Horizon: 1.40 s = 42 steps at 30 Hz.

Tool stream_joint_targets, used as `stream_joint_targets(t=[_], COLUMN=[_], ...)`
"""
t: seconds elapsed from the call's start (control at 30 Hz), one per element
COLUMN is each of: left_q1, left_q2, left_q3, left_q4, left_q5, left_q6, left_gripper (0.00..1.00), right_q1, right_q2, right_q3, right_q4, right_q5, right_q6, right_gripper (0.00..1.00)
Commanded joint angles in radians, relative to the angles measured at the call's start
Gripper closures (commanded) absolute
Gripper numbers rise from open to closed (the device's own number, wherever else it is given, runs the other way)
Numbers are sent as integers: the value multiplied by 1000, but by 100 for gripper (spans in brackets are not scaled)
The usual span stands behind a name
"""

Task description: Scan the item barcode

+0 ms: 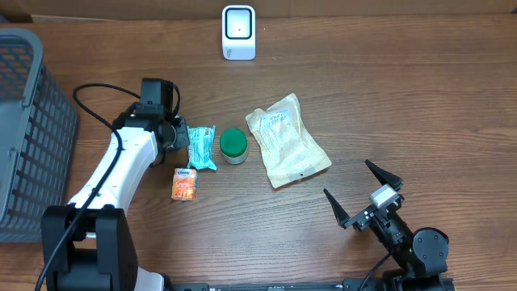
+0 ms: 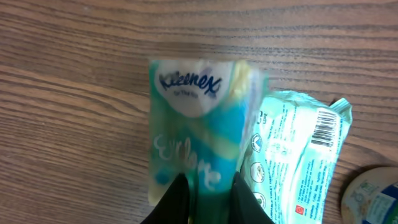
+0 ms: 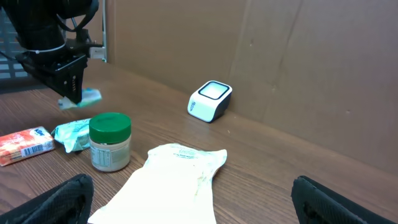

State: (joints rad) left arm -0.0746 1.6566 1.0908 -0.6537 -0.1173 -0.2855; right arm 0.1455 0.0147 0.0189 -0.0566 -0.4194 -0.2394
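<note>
My left gripper (image 2: 208, 193) is shut on a small teal Kleenex tissue pack (image 2: 193, 118), one black finger on each side of its lower end. In the right wrist view the pack (image 3: 90, 96) hangs just above the table under that gripper (image 3: 73, 93). From overhead the left gripper (image 1: 174, 133) hides most of the pack. The white barcode scanner (image 1: 238, 32) stands at the table's far edge, well away from it. My right gripper (image 1: 363, 194) is open and holds nothing at the front right.
A teal packet with a barcode (image 1: 202, 147) lies beside the held pack. A green-lidded jar (image 1: 233, 145), a white pouch (image 1: 287, 139) and an orange tissue pack (image 1: 184, 184) lie mid-table. A grey basket (image 1: 24, 121) fills the left edge.
</note>
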Motion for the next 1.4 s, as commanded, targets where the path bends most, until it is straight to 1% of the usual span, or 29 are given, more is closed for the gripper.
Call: stream_joint_targets(t=[0.0, 0.1, 0.33, 0.47, 0.53, 0.6, 0.77, 0.9, 1.07, 1.13, 1.27, 1.3, 1.37], left_q1=[1, 1, 1, 1, 3, 9, 24, 26, 39, 58, 170, 211, 319], left_q2=[6, 6, 6, 6, 3, -5, -26, -27, -29, -29, -29, -29, -29], left_q3=[-17, -17, -17, -16, -5, 39, 255, 465, 704, 796, 970, 1009, 1088], left_q4=[18, 28, 29, 31, 26, -9, -182, -352, -558, -621, -678, -681, -681], left_q5=[-2, 14, 48, 62, 62, 61, 58, 59, 59, 59, 106, 150, 283], left_q6=[8, 8, 8, 10, 19, 39, 39, 40, 133, 136, 137, 138, 141], left_gripper=[87, 84, 82, 48, 38, 32, 22, 11, 8, 0, 0, 0, 0], right_q1=[5, 5, 5, 5, 5, 5, 5, 5, 5, 5, 5, 5, 5], right_q2=[-12, -12, -12, -12, -12, -12, -12, -12, -12, -12, -12, -12, -12], right_q3=[-11, -11, -11, -11, -11, -11, -11, -11, -11, -11, -11, -11, -11], right_q4=[2, 2, 2, 2, 2, 2, 2, 2, 2, 2, 2, 2, 2], right_q5=[-3, -3, -3, -3, -3, -3, -3, -3, -3, -3, -3, -3, -3], right_q6=[4, 4, 4, 4, 4, 4, 4, 4, 4, 4, 4, 4, 4], right_gripper=[0, 0, 0, 0, 0, 0, 0, 0, 0, 0, 0, 0, 0])
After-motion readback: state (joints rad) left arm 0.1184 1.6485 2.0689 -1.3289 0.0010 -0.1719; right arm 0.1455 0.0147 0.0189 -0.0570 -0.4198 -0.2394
